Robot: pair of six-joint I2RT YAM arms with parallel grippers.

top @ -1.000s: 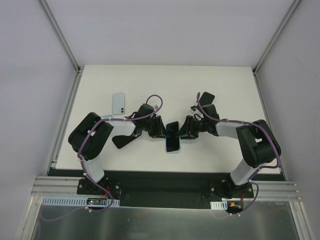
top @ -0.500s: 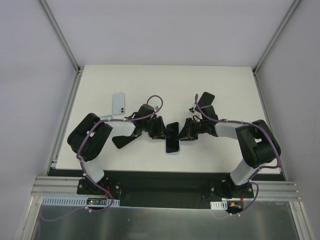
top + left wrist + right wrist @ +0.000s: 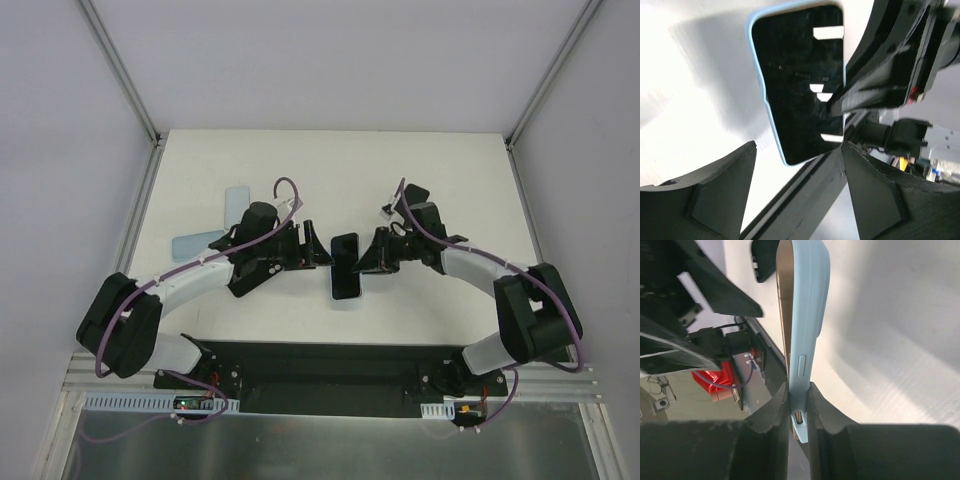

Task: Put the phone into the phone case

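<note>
The phone (image 3: 345, 267) is held up above the tabletop (image 3: 450, 170), about midway between the two arms, with its dark screen facing up. A pale blue case (image 3: 760, 85) already rims the screen. From the right wrist the case is seen edge-on, and a thin brownish strip of phone shows along its front lip, so the fit looks close but perhaps not fully snapped in. The right gripper (image 3: 366, 262) pinches phone and case together across their thickness at the right long edge, fingers (image 3: 775, 405) pressed against front and back. The left gripper (image 3: 318, 255) stands spread just beside the left long edge, touching nothing. The step in hand appears to be the final seating. It would go best with the right pinch held steady and level as an anchor while the left fingers press each loose corner down into the lip, one at a time. Pressure is better kept off the side buttons and the glass centre. The phone is lifted clear of the table in the right gripper. Two pale blue flat pieces (image 3: 237, 199) (image 3: 197, 243) lie near the left edge, well apart from the work.
</note>
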